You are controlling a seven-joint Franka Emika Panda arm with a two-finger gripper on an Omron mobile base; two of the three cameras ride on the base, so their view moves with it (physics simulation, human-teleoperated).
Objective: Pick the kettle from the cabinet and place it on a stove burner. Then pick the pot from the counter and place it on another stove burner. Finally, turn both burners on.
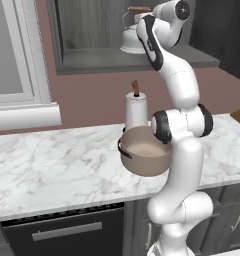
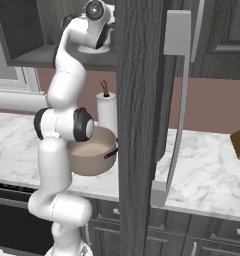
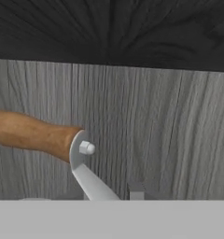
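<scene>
Hand view: kettle (image 3: 34, 133) brown handle just beside the claw (image 3: 111, 196), claw's grip state unclear.

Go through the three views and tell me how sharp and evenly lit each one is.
Left base view: soft, even light, faint shadow under the pot on the counter, the kettle slightly fuzzy. Right base view: the cabinet edge dark up close. Hand view: the kettle's brown handle top large and soft-edged, dark overhead, no glare.

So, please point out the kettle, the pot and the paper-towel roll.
kettle (image 1: 130, 42): left base view, white body on the shelf.
pot (image 1: 144, 162): left base view, beige front wall.
paper-towel roll (image 2: 106, 112): right base view, white side.
</scene>
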